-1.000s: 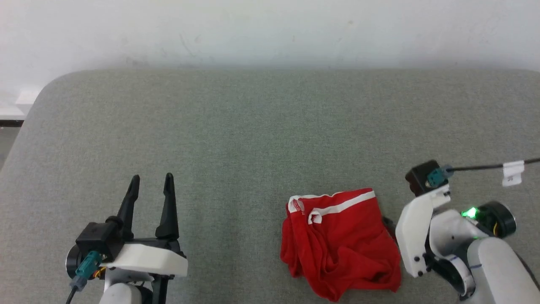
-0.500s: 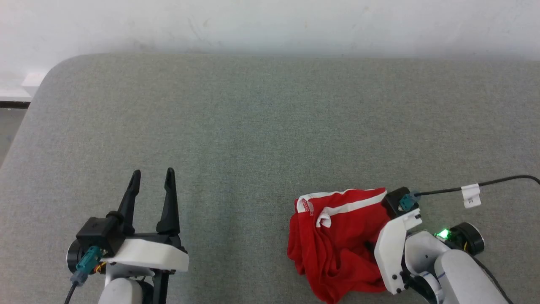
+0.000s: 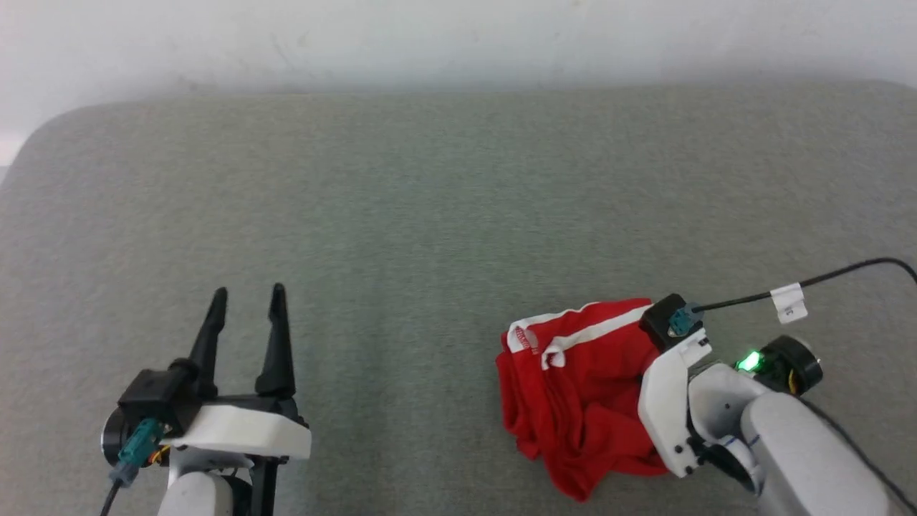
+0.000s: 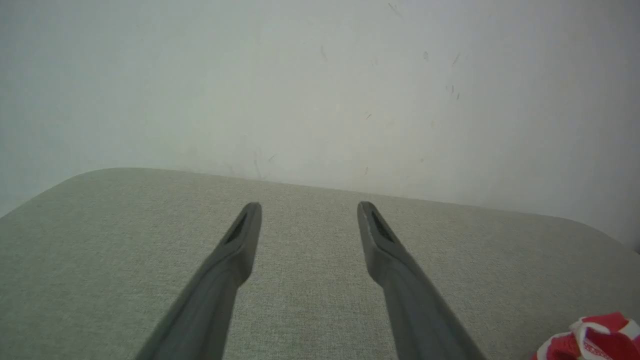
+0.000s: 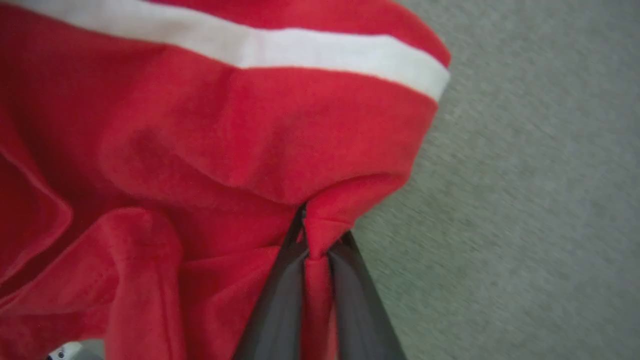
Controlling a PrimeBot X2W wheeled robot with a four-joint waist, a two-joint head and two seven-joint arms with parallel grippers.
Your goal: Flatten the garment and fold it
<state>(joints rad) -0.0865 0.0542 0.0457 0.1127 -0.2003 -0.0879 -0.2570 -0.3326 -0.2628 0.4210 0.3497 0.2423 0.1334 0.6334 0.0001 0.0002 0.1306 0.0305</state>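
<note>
Label on cloth: the garment (image 3: 573, 387) carries a small white label (image 3: 526, 340) with red lettering at its far-left corner, too small to read.
Tag on cable: a white tag (image 3: 788, 304) is clipped on the black cable (image 3: 845, 276); its dark mark is not legible.
Garment: red, crumpled, on the near-right part of the grey counter (image 3: 430, 215), with the white band (image 5: 300, 47) along its far edge.
Right claw: the right claw (image 5: 320, 235) is closed, pinching a fold at the garment's right edge.
Left claw: the left claw (image 3: 248, 290) hangs spread wide over bare counter at near left, well apart from the garment.
Change: a second ago the right claw stood just beside the garment's right edge; now its white wrist housing (image 3: 666, 408) overlaps the cloth. The head camera has shifted too. The left claw is unchanged.
Edges: the counter's far edge meets a white wall (image 4: 320, 90), and the far-left corner is rounded.
Open room: bare cloth surface lies between the two claws and from the garment to the far edge.
</note>
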